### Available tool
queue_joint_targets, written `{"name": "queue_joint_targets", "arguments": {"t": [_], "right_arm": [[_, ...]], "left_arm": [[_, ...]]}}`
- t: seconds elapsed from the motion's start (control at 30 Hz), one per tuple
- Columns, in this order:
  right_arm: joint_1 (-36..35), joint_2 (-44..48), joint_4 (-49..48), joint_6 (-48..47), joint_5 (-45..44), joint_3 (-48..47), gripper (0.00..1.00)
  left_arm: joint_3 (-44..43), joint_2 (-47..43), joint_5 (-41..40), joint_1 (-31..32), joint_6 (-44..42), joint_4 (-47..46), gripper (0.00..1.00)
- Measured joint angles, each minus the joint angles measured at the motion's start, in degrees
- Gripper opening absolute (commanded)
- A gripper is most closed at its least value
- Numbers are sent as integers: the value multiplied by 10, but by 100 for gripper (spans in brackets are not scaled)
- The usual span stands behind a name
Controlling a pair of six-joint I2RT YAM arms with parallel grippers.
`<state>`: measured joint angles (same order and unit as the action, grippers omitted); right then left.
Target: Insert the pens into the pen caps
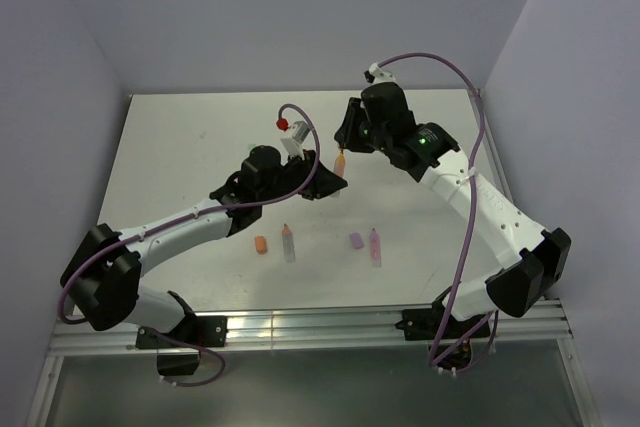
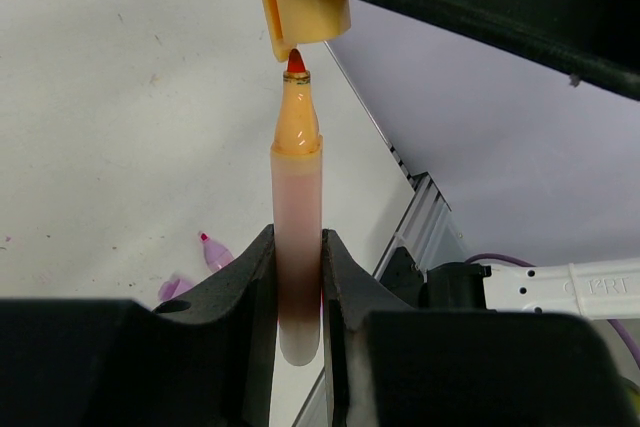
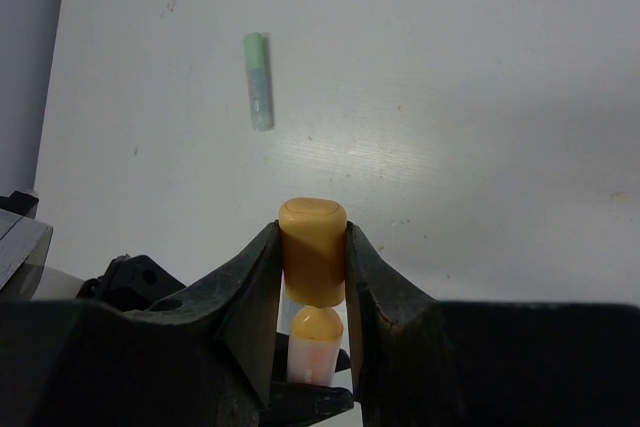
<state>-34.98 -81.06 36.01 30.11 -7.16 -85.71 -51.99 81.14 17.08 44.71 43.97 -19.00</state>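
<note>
On the matte white table [image 1: 180,147], over on the left, there's a loose orange cap [image 1: 261,245], a stubby solid little plug. Just beside it lies a second orange pen [image 1: 288,244] with a pale see-through barrel and a reddish tip. Moving right, the left gripper [image 2: 297,247] has its black fingers squeezed tight on the frosted barrel of the orange pen [image 2: 297,197]. It grips it low down, so the glossy orange collar and the red pointed tip stick out past the fingers. That pen is up off the table, between the two arms. Its tip sits right at the open mouth of the orange cap [image 3: 313,242], not pushed home, collar fully showing. The right gripper [image 3: 313,242] is clamped snug on that cap from both sides; the cap is smooth, rounded on top, opaque pastel plastic. Further right on the table are a small purple cap [image 1: 355,241] and, near it, a pink pen [image 1: 375,247] lying flat. The right wrist view also catches a green pen [image 3: 259,80] lying well apart, one end solid green, the rest pale and translucent.
</note>
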Motion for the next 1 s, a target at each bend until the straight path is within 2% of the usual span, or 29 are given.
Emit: {"name": "queue_joint_targets", "arguments": {"t": [0.57, 1.0], "right_arm": [[-2, 0, -4, 0, 6, 10, 0], [-30, -1, -17, 0, -12, 10, 0]], "left_arm": [[0, -1, 6, -10, 3, -5, 0], [4, 0, 2, -18, 41, -48, 0]]}}
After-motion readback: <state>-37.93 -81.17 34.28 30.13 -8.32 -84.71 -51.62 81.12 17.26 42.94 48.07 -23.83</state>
